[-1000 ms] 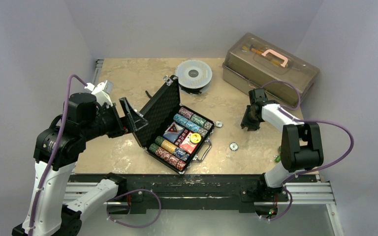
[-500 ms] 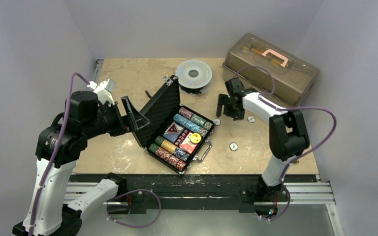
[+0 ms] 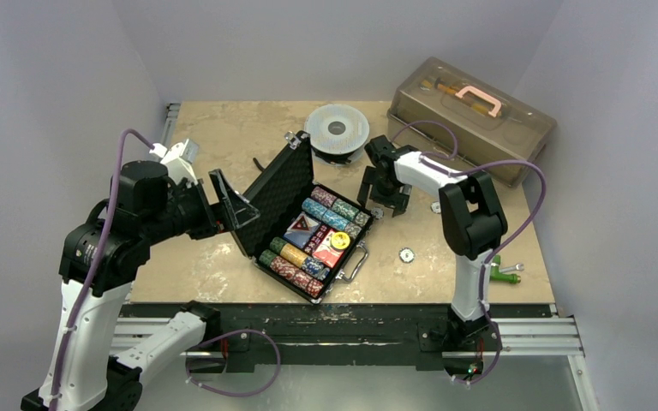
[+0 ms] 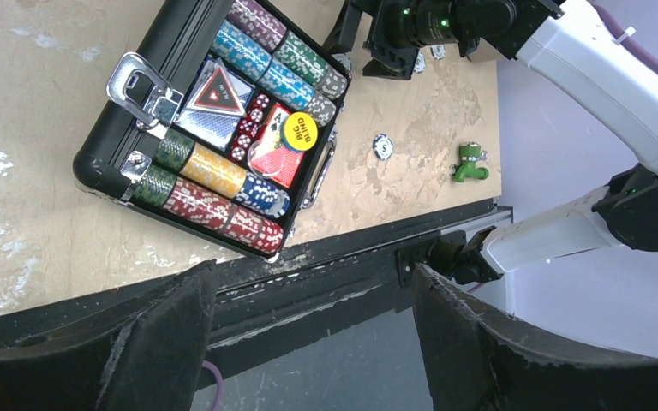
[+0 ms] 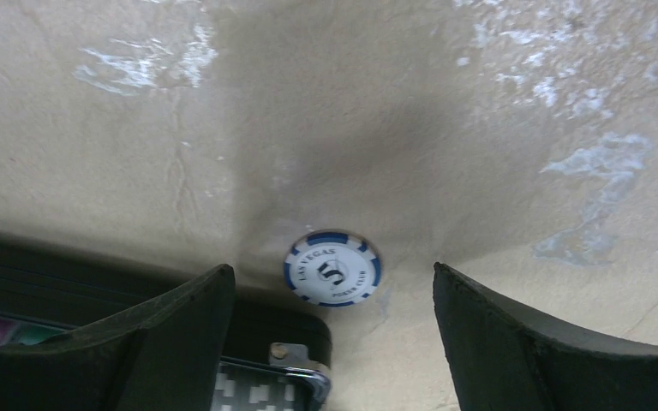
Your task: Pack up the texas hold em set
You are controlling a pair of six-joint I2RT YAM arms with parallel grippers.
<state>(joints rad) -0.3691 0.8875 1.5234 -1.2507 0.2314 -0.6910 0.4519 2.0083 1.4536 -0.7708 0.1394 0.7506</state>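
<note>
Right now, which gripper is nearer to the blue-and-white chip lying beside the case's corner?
Right. The right gripper hangs open directly above the chip. The left gripper, also open, is on the far side of the open case, behind its lid.

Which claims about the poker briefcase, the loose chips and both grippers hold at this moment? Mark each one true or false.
1. The lid of the briefcase stands open. True.
2. The right gripper is shut on a chip. False: its jaws are open, and the blue-and-white chip lies on the table between them.
3. A yellow disc lies inside the briefcase. True.
4. Every chip is packed. False: another loose chip lies on the table.
5. The left gripper holds a card deck. False: it is open and empty.
</note>
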